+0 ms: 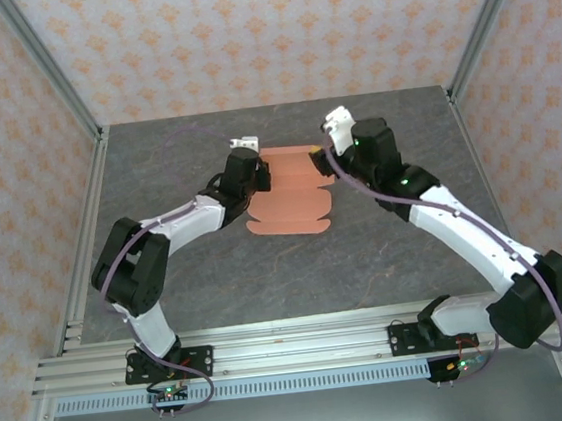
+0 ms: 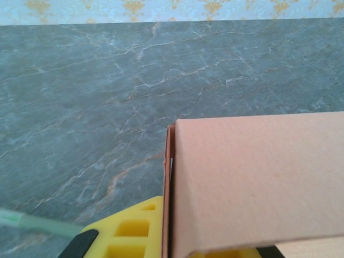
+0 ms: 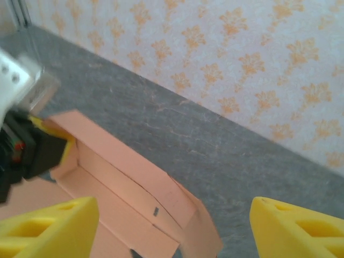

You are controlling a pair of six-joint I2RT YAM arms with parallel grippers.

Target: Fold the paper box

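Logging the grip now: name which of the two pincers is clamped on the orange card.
The left pincer: its yellow pads pinch the paper box at a folded edge. The right pincer stands open, its fingers spread wide.

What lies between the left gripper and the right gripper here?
The paper box: in the right wrist view its raised panel runs from the left gripper, clamped on one end, toward the open right gripper.

The paper box (image 1: 290, 204) is salmon-orange, the table (image 1: 386, 250) veined grey, fingers (image 3: 48, 226) yellow.
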